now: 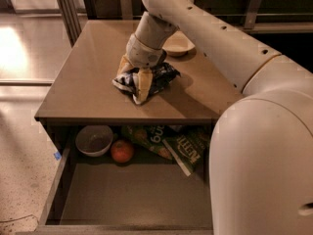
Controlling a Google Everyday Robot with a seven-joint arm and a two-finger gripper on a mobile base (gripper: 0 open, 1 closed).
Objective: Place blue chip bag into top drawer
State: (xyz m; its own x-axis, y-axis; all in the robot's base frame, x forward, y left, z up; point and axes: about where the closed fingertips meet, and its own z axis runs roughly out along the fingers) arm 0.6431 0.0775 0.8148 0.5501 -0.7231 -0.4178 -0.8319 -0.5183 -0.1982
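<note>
Gripper (pixel 131 85) on surface (pixel 83 87), jaws closing around blue chip bag (pixel 162 75). Open top drawer (pixel 132 197) holds grey bowl (pixel 94 140), orange-red fruit (pixel 122 151), green chip bags (pixel 168 142).

Table (pixel 83 87) fills the middle of the view, with the top drawer (pixel 132 199) pulled out below its near edge. Blue chip bag (pixel 164 75) lies on the tabletop, centre, slightly right. Gripper (pixel 131 84) is down on the bag's left part, one finger (pixel 142 84) on its near side, the other on the far left, closing on it. A dish (pixel 178 44) sits behind the bag, far right on the table. At the drawer's far end, left to right: bowl (pixel 94 140), round fruit (pixel 122 151) touching it, green chip bags (pixel 183 148). The robot's arm (pixel 220 43) reaches in from the right.
</note>
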